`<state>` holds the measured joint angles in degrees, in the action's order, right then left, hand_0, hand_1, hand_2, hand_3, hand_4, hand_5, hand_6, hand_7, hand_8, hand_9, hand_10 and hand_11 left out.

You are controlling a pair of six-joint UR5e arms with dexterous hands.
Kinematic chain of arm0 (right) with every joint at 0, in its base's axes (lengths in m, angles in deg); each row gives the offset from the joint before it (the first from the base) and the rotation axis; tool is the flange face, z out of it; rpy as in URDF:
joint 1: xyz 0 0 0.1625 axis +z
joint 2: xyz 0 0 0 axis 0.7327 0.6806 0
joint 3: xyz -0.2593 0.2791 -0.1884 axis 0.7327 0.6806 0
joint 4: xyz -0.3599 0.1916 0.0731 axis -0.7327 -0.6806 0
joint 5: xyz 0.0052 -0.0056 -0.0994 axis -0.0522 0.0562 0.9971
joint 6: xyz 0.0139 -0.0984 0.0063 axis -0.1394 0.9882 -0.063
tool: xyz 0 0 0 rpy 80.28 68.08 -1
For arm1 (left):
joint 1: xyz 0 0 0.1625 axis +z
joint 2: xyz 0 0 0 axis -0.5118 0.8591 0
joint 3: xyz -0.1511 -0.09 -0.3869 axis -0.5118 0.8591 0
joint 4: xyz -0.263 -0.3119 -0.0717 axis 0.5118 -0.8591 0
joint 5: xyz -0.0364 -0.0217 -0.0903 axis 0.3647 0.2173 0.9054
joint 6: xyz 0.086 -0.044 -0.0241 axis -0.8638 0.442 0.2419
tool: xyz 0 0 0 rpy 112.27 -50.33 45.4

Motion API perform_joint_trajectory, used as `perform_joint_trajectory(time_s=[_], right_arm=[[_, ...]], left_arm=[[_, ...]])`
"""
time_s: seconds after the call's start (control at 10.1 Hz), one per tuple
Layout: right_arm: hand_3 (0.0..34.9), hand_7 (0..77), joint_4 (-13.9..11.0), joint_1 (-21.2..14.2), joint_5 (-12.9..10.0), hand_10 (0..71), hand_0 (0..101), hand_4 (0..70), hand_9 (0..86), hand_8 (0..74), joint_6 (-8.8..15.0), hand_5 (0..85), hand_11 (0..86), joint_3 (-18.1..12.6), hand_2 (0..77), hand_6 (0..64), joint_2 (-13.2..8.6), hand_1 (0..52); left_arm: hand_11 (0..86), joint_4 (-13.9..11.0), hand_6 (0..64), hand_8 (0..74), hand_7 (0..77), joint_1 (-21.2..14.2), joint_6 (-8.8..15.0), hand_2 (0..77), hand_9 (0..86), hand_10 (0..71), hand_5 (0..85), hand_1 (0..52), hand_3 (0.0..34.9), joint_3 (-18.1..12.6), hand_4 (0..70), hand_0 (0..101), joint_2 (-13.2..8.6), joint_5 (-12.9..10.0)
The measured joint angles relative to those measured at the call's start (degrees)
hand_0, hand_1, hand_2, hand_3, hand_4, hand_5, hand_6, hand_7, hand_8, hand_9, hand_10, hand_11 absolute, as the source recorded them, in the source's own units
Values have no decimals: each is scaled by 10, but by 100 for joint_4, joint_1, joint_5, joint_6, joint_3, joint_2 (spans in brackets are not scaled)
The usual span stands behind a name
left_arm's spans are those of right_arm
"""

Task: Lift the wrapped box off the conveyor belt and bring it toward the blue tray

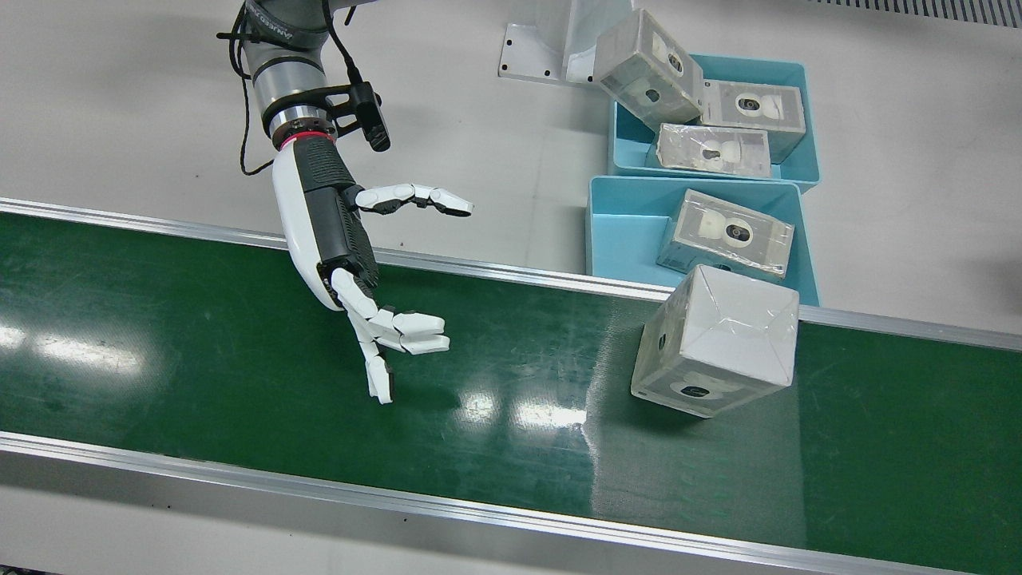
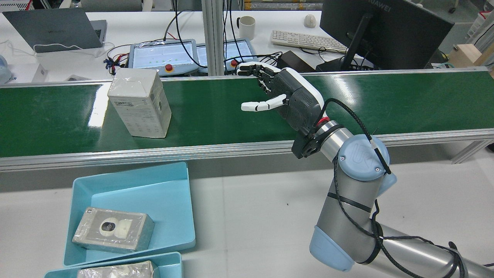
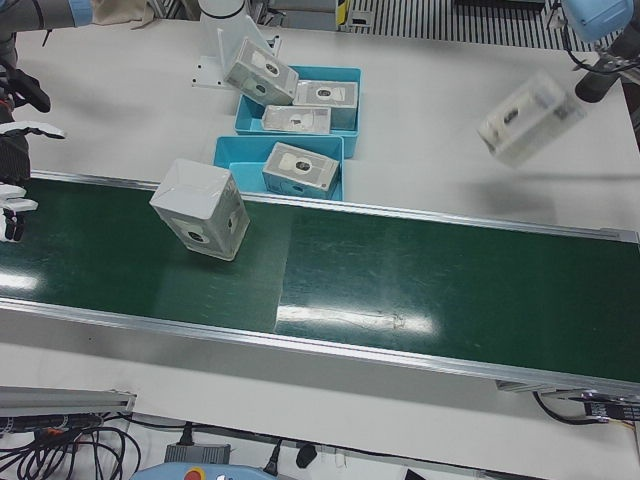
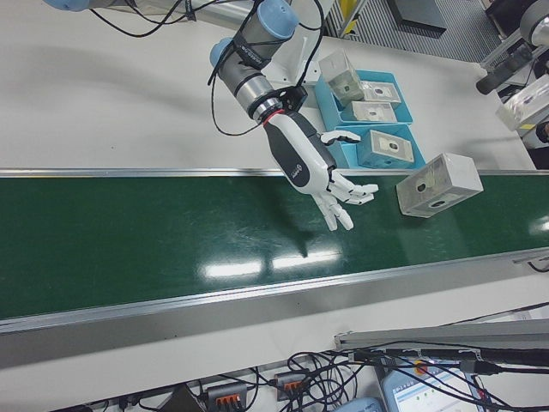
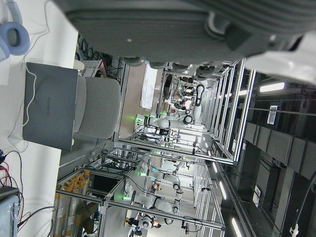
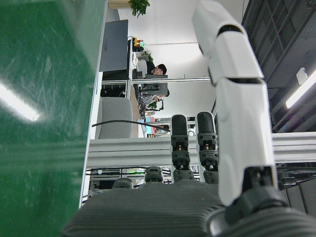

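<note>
— Where do we see the wrapped box [image 1: 716, 342]?
— On the green conveyor belt [image 1: 200, 359], standing upright, at the belt's rim nearest the blue tray [image 1: 619, 235]. That tray already carries another wrapped package [image 1: 725, 235].
— And our right hand [image 1: 383, 319]?
— Over the belt, well apart from the box, fingers [image 1: 419, 333] spread and holding nothing; its palm faces the box along the belt.
— The left hand?
— We catch its dark palm edge [image 5: 197, 24] in its own camera; it is open.
</note>
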<state>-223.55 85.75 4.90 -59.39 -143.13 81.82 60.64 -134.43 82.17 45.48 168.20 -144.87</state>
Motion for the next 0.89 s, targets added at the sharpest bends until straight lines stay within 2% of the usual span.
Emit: perform_joint_trajectory(time_s=[0.2, 0.3, 0.4, 0.5, 0.6, 0.7, 0.8, 0.89], right_arm=[[69, 278, -5, -4, -79, 0, 509, 196, 54, 11, 0, 262, 11, 110, 191, 93, -73, 191], [67, 278, -6, -5, -105, 0, 508, 196, 54, 11, -2, 262, 11, 167, 147, 93, -103, 158], [73, 295, -6, -6, -125, 0, 508, 207, 65, 11, -4, 262, 11, 239, 104, 98, -126, 158], [73, 295, -5, -9, -137, 0, 502, 207, 65, 11, -7, 262, 16, 305, 71, 98, -140, 131], [85, 295, -2, -11, -144, 0, 473, 207, 60, 11, -10, 262, 16, 350, 49, 98, -150, 104], [85, 295, 0, -11, -147, 0, 473, 207, 60, 11, -17, 262, 16, 374, 49, 98, -153, 104], [104, 278, 1, -9, -149, 0, 473, 202, 60, 11, -29, 262, 16, 385, 109, 98, -153, 131], [103, 278, 2, -8, -147, 0, 494, 191, 60, 11, -39, 262, 16, 382, 180, 98, -157, 169]], left_arm=[[5, 0, 0, 5, 5, 0, 0, 5, 0, 0, 5, 0, 0, 0, 0, 0, 0, 0], [5, 0, 0, 5, 5, 0, 0, 5, 0, 0, 5, 0, 0, 0, 0, 0, 0, 0], [0, 0, 0, 5, 5, 0, 0, 5, 0, 5, 5, 0, 0, 0, 0, 0, 0, 0], [0, 0, 0, 5, 5, 0, 0, 5, 0, 5, 5, 0, 0, 0, 0, 0, 0, 0], [0, 0, 0, 5, 5, 0, 0, 11, 0, 5, 5, 0, 0, 0, 0, 0, 0, 0], [0, 0, 0, 5, 5, 0, 0, 5, 0, 5, 11, 0, 0, 0, 0, 0, 0, 0], [0, 0, 0, 5, 5, 0, 0, 11, 0, 5, 11, 0, 0, 0, 0, 0, 0, 0], [0, 0, 0, 5, 5, 0, 0, 11, 0, 5, 11, 0, 0, 0, 0, 0, 0, 0]])
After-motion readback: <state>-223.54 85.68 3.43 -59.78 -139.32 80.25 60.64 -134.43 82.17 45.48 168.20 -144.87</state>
